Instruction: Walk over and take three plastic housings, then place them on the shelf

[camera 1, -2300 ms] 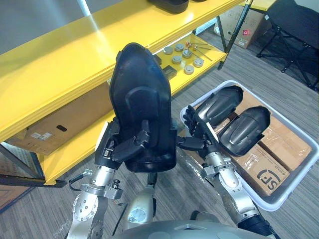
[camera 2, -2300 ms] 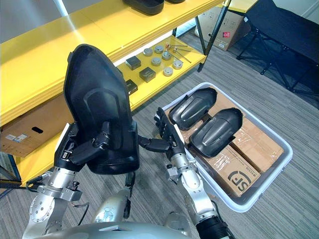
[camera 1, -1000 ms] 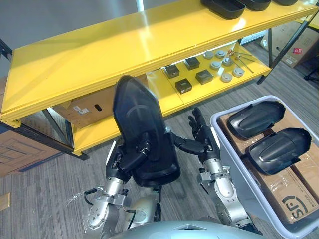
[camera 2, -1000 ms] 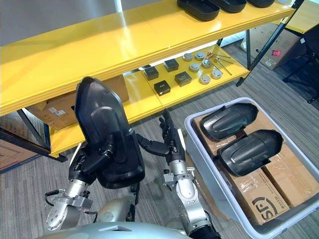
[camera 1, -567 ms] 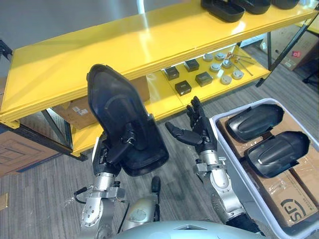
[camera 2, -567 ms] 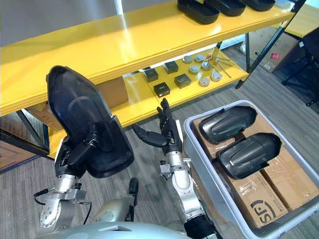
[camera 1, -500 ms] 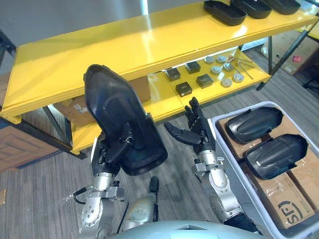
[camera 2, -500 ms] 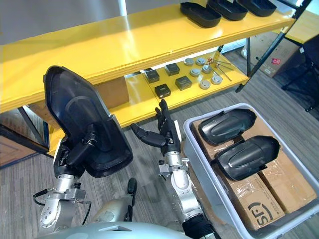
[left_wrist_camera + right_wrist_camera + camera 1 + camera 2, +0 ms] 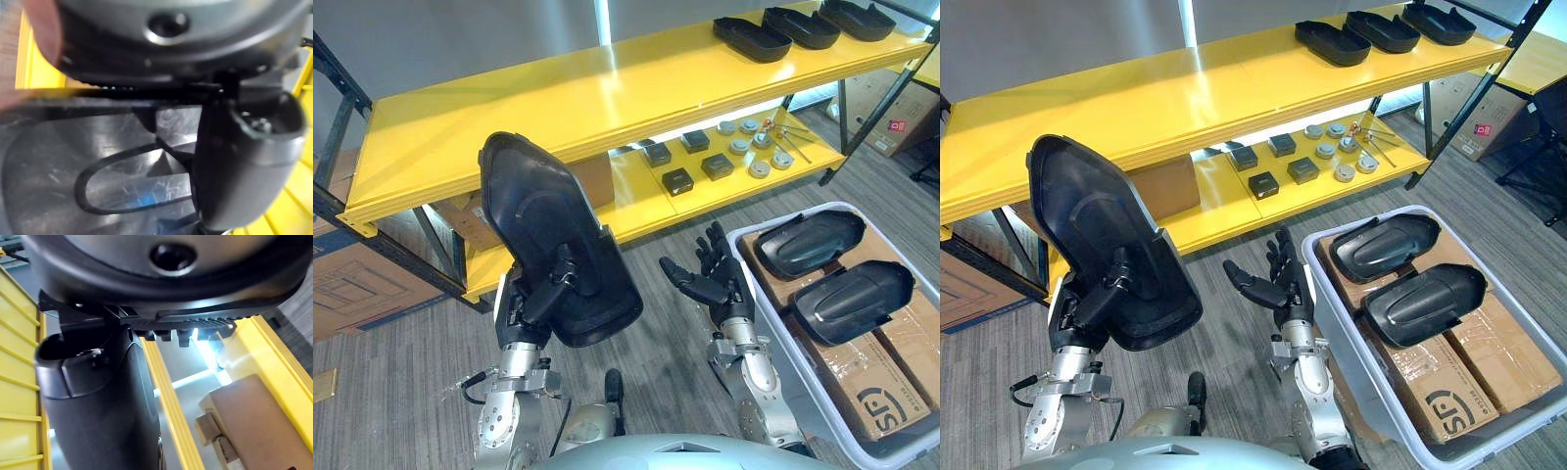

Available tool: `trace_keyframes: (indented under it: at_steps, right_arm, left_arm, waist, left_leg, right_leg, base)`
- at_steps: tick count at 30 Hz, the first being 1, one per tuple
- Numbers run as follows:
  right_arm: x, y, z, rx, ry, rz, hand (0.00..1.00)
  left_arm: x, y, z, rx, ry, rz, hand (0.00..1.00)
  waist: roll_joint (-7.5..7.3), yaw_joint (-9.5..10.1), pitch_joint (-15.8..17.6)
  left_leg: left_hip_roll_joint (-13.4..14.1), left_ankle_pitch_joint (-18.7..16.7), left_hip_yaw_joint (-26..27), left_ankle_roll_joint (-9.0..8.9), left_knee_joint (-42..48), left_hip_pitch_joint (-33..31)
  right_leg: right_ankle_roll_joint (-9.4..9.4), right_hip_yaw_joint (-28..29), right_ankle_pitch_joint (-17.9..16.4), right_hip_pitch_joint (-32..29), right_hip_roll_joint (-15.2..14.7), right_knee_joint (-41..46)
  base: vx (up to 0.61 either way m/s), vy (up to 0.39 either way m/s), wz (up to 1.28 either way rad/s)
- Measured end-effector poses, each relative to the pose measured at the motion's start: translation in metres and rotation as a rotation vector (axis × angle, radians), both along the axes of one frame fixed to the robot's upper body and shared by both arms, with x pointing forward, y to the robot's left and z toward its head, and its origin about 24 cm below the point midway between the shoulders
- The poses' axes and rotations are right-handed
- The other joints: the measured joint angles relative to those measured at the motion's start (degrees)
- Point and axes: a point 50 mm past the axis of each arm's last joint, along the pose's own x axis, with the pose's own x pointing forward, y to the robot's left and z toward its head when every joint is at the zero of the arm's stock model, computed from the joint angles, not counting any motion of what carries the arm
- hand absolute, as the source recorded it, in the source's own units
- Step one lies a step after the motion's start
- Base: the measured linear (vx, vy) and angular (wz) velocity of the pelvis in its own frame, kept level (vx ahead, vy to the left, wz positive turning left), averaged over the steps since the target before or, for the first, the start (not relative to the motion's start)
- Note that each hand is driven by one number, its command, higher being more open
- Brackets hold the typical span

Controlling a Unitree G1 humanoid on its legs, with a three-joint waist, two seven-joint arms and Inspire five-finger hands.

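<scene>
Housing (image 9: 533, 211) upright, gripped in my left hand (image 9: 548, 291), thumb hooked across its hollow face. Held high, I judge, to clear the front edge of the yellow shelf (image 9: 607, 88). Right hand (image 9: 720, 289) empty, fingers spread, just beside the bin (image 9: 783, 215), where two more housings (image 9: 808, 242) lie.

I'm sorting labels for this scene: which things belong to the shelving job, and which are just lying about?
Job:
held housing, left hand fingers curled round it
far housing and near housing in the grey bin
yellow shelf
open right hand

Lying about:
black blocks
metal discs
cardboard boxes
</scene>
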Motion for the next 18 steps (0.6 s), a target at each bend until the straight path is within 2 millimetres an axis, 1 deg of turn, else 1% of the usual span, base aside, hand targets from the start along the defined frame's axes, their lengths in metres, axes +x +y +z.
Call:
trace_keyframes:
  at_steps: [4, 5, 6, 7, 8, 9, 10, 11, 12, 13, 14, 15, 16, 17, 18]
  right_arm:
    - [-0.001, 0.006, 0.002, 0.002, -0.012, 0.044, 1.00]
    - [0.000, 0.008, 0.003, -0.001, -0.016, 0.055, 1.00]
    - [0.002, 0.008, 0.004, -0.006, -0.022, 0.060, 1.00]
    - [0.003, 0.009, 0.004, -0.009, -0.025, 0.060, 1.00]
    - [0.006, 0.011, 0.005, -0.011, -0.027, 0.071, 1.00]
    - [0.007, 0.012, 0.005, -0.013, -0.028, 0.074, 1.00]
    - [0.009, 0.013, 0.006, -0.015, -0.034, 0.077, 1.00]
    - [0.011, 0.013, 0.007, -0.016, -0.036, 0.075, 1.00]
    - [0.011, 0.013, 0.006, -0.016, -0.035, 0.073, 1.00]
    - [0.010, 0.011, 0.006, -0.017, -0.032, 0.064, 1.00]
    - [0.007, 0.007, 0.003, -0.020, -0.020, 0.046, 1.00]
    - [0.006, 0.005, 0.001, -0.021, -0.013, 0.041, 1.00]
    - [0.006, 0.003, 0.000, -0.027, -0.008, 0.033, 1.00]
    - [0.005, 0.000, -0.001, -0.029, -0.003, 0.023, 1.00]
    - [0.005, -0.002, 0.000, -0.031, -0.004, 0.019, 1.00]
  left_arm:
    - [-0.002, 0.003, -0.001, -0.001, 0.018, 0.038, 0.00]
    - [-0.002, 0.005, -0.001, 0.000, 0.020, 0.049, 0.00]
    - [-0.002, 0.006, -0.001, 0.000, 0.021, 0.060, 0.00]
    - [-0.002, 0.007, -0.001, 0.000, 0.022, 0.067, 0.00]
    - [-0.002, 0.009, -0.002, -0.002, 0.024, 0.083, 0.00]
    - [-0.002, 0.010, -0.001, -0.002, 0.024, 0.092, 0.00]
    - [-0.002, 0.012, 0.000, 0.004, 0.020, 0.104, 0.00]
    - [-0.002, 0.015, 0.002, 0.017, 0.011, 0.114, 0.00]
    - [-0.002, 0.017, 0.004, 0.030, 0.004, 0.119, 0.00]
    - [-0.001, 0.019, 0.009, 0.057, -0.019, 0.124, 0.00]
    - [-0.001, 0.021, 0.014, 0.073, -0.038, 0.120, 0.00]
    - [0.001, 0.023, 0.016, 0.082, -0.049, 0.122, 0.00]
    - [0.003, 0.025, 0.020, 0.082, -0.066, 0.134, 0.00]
    - [0.006, 0.025, 0.023, 0.085, -0.081, 0.133, 0.00]
    - [0.008, 0.025, 0.024, 0.087, -0.090, 0.130, 0.00]
  waist:
    - [0.05, 0.20, -0.02]
    - [0.04, 0.58, 0.01]
    - [0.18, 1.33, 0.13]
    - [0.30, 1.55, 0.25]
    - [0.60, 1.65, 0.45]
    - [0.72, 1.77, 0.60]
    - [0.93, 1.84, 1.00]
    - [0.47, 1.81, 1.93]
    - [-0.21, 1.80, 2.32]
    - [-0.73, 1.70, 2.65]
    - [-0.02, 1.69, 2.22]
    - [-0.76, 1.65, 2.65]
    - [-1.90, 0.58, 2.65]
    - [-2.02, -0.37, 2.93]
    - [-1.90, -0.18, 3.02]
  left_leg:
    - [-0.28, -0.50, 0.25, 0.18, 0.86, -0.26]
    - [-0.18, -2.00, 0.47, 0.24, 3.39, -1.29]
    - [0.00, -4.25, 0.99, 0.33, 7.35, -2.88]
    - [0.08, -5.55, 1.25, 0.42, 9.79, -3.74]
    - [1.01, -8.45, 1.69, 0.45, 14.89, -5.41]
    - [1.08, -9.87, 1.87, 0.44, 17.53, -6.13]
    - [1.73, -13.10, 2.19, 0.37, 22.65, -7.50]
    - [2.03, -16.09, 2.54, 0.78, 27.06, -8.00]
    - [2.00, -17.50, 2.61, 1.24, 29.58, -8.45]
    - [2.00, -21.32, 2.71, 3.03, 37.13, -9.42]
    - [1.92, -26.28, 3.15, 3.27, 39.88, -8.46]
    - [1.11, -27.04, 3.06, 3.35, 40.16, -8.41]
    - [-0.78, -27.41, 2.43, 5.22, 38.93, -7.93]
    - [-1.51, -26.99, 1.85, 5.94, 36.89, -7.17]
    - [-1.75, -26.60, 1.65, 6.16, 35.78, -6.79]
  right_leg:
    - [0.03, 0.55, 0.01, -0.18, -0.32, 0.27]
    - [-0.01, 1.10, -0.03, -0.48, -0.62, 0.71]
    - [-0.11, 2.23, -0.27, -1.20, -1.27, 1.92]
    - [-0.09, 2.63, -0.45, -1.35, -1.29, 2.45]
    - [0.04, 3.44, -1.06, -1.58, -1.87, 3.69]
    - [0.14, 3.76, -1.59, -1.70, -2.13, 4.61]
    - [-0.07, 4.22, -3.55, -2.04, -2.89, 7.09]
    - [0.02, 4.70, -5.60, -2.09, -4.03, 10.03]
    - [0.00, 4.81, -6.70, -2.22, -4.77, 11.60]
    - [0.40, 5.11, -8.89, -2.19, -6.34, 15.18]
    - [-2.08, 5.88, -11.20, -2.42, -7.40, 19.91]
    - [-3.79, 7.53, -11.53, -3.72, -8.46, 24.07]
    - [-7.26, 12.28, -7.75, -8.96, -10.38, 31.96]
    - [-5.53, 14.99, -8.89, -11.24, -9.56, 31.94]
    - [-4.71, 15.87, -9.38, -12.49, -8.70, 30.94]
  base:
    - [0.00, -0.004, -0.02]
    - [-0.02, 0.025, -0.21]
    - [-0.03, 0.037, -0.25]
    - [-0.03, 0.051, -0.33]
    - [-0.03, 0.052, -0.24]
    - [-0.06, 0.098, -0.24]
    - [-0.08, 0.134, -0.22]
    - [-0.08, 0.134, -0.17]
    - [-0.04, 0.150, -0.13]
    - [0.04, 0.231, -0.11]
    - [0.07, 0.214, -0.09]
    - [0.08, 0.170, 0.12]
    - [0.10, 0.118, 0.40]
    - [0.12, 0.136, 0.39]
    - [0.15, 0.163, 0.23]
